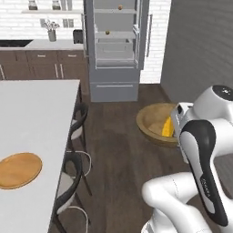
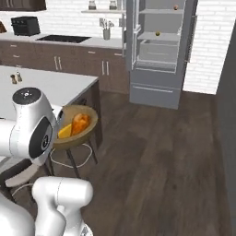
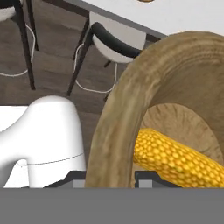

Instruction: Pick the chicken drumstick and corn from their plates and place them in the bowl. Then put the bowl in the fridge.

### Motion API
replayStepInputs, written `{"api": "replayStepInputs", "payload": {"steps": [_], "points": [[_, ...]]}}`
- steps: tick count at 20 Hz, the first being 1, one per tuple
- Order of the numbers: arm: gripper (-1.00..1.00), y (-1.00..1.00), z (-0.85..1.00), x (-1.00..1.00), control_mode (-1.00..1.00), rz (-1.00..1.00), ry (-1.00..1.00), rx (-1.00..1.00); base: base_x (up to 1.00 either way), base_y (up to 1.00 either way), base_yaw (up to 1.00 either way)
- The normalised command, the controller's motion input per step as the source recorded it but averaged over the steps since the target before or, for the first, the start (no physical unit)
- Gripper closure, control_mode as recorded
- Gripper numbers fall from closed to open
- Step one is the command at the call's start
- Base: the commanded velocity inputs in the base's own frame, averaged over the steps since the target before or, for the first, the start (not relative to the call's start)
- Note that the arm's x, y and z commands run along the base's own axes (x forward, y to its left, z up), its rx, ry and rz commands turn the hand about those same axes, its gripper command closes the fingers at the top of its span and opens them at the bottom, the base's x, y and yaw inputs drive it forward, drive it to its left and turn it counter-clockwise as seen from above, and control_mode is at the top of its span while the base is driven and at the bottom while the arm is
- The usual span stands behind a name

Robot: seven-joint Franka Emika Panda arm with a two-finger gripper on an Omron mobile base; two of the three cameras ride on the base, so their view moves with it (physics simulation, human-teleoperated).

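Between the fingers of the gripper (image 3: 109, 179), the thick rim of the wooden bowl (image 3: 118, 131) is sitting, and the jaws are clamping it from both sides. Inside the bowl, just past the fingertips, the corn (image 3: 175, 159) is lying against the curved wall. Beside the corn, the chicken drumstick (image 2: 80, 122) is resting in the same bowl. Well ahead of the gripper, the fridge (image 1: 116, 50) is standing with its doors open. Off to the gripper's left, one tan plate (image 1: 19, 169) is lying on the white table (image 1: 36, 118).
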Motion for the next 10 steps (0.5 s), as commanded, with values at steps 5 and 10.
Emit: {"api": "replayStepInputs", "payload": {"steps": [5,10], "points": [[1.0,0.0,0.0,0.0,1.0,0.0,0.0,0.0,1.0,-0.16,-0.11],[1.0,0.0,0.0,0.0,1.0,0.0,0.0,0.0,1.0,-0.61,-0.12]]}}
